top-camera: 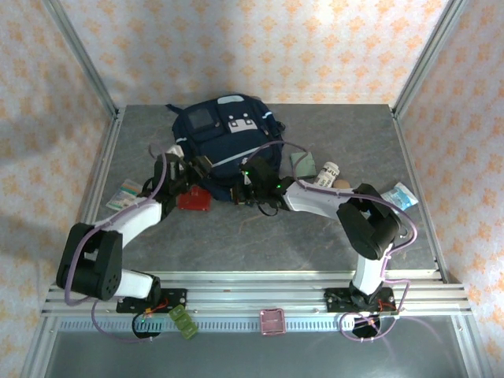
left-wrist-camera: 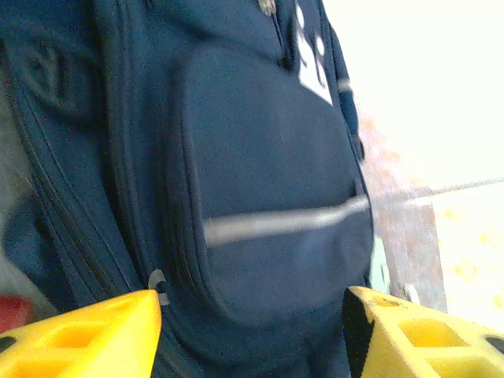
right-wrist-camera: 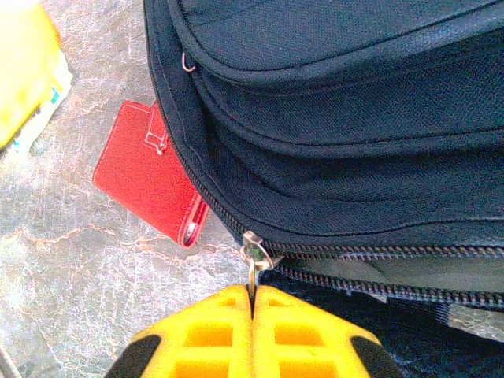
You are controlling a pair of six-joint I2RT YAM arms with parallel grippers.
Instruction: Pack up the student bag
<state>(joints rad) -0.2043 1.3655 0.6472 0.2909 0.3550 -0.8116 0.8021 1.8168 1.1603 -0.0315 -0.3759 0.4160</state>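
The student bag lies at the back middle of the table, navy with grey stripes and white patches. My right gripper is shut on the metal zipper pull at the bag's near edge. To the right of the pull the zipper gapes, and pale lining shows inside. My left gripper is open at the bag's left side. Its yellow fingers stand wide apart before the front pocket, with nothing between them. In the top view the two grippers sit at the bag's near edge, left gripper and right gripper.
A red wallet lies on the table against the bag's near left corner. A green item, a white bottle and a blue-white packet lie to the right. Pale packets lie at the left.
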